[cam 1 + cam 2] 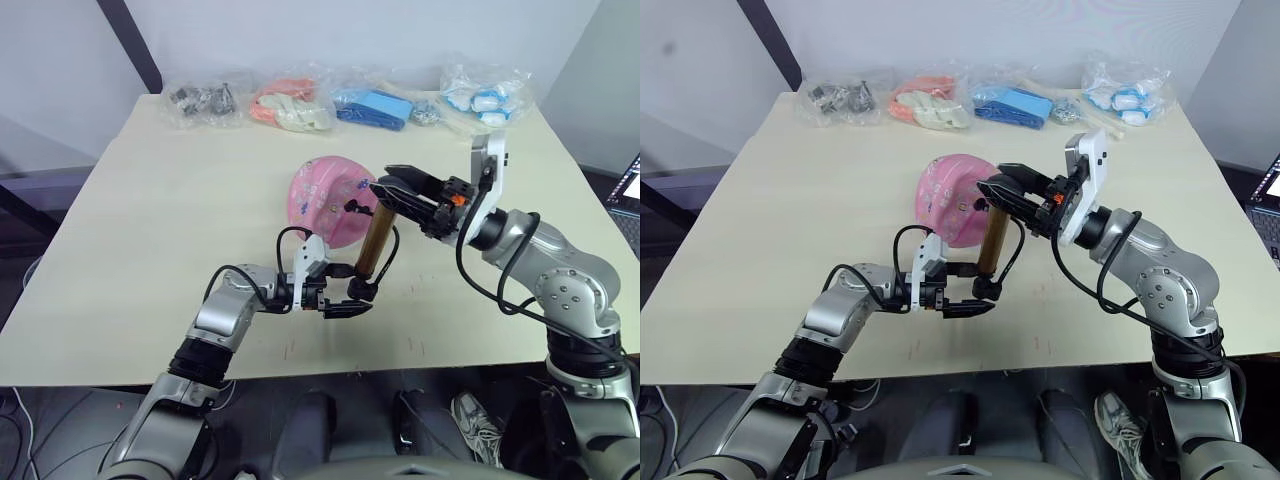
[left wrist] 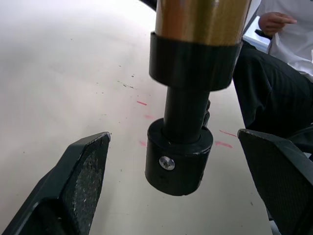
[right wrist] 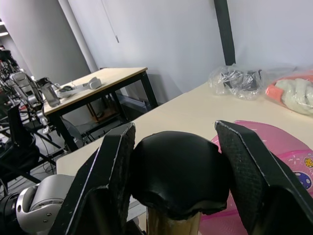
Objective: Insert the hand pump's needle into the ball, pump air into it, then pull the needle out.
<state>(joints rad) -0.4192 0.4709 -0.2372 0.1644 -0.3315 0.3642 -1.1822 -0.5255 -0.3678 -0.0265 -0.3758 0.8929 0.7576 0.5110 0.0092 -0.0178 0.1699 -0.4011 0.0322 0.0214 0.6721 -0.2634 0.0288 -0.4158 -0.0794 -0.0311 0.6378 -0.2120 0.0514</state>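
Hand pump (image 1: 377, 240) is held upright in the air just in front of ball (image 1: 330, 200) at table (image 1: 150, 200) middle. Right gripper (image 3: 173, 181) fingers clamp its top cap. Left gripper (image 2: 181, 191) wide open around base, not touching. We fear pump falls if right grip slackens before left closes.

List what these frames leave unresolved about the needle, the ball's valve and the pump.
- Needle: too small to pick out in either eye view; the hose end shows against the ball, just left of the hand pump's top and the right gripper.
- Valve hole: not identifiable on the ball; its right edge is blocked by the pump.
- Left gripper: open around the pump's lower black end; it is clear of the table.
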